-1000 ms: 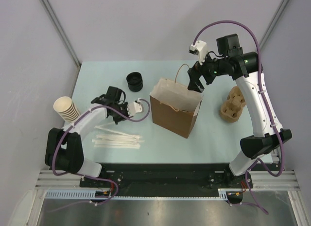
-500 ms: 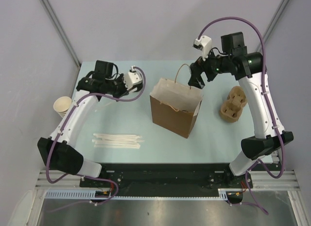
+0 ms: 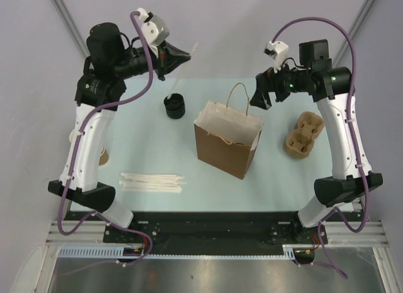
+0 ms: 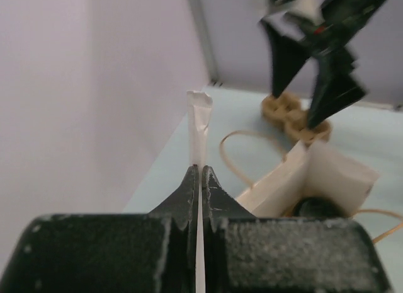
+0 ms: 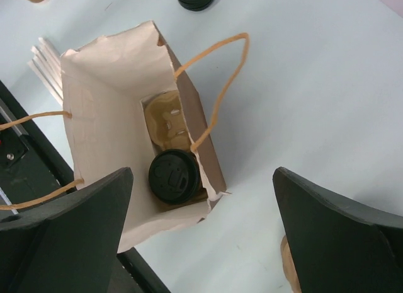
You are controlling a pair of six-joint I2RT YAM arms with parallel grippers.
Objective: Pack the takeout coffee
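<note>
The takeout coffee [image 5: 174, 175], a cup with a round black top, stands inside the open brown paper bag [image 3: 228, 145] beside a cardboard insert; in the top view the bag hides it. My right gripper [image 3: 259, 99] hovers above the bag's back right corner, jaws wide open and empty [image 5: 203, 173]. My left gripper [image 3: 186, 55] is raised high over the table's back left, shut on a white paper-wrapped straw [image 4: 200, 132] that sticks out past the fingertips. The bag also shows in the left wrist view [image 4: 318, 173].
A stack of black lids [image 3: 174, 106] sits behind and left of the bag. A kraft cup carrier [image 3: 303, 135] lies to the right. Several wrapped straws [image 3: 153, 181] lie at the front left. The cream cups [image 3: 102, 155] are mostly hidden behind my left arm.
My left arm has lifted from the table by the straws, up and back, carrying a straw. My right gripper has drifted slightly right, still open over the bag.
</note>
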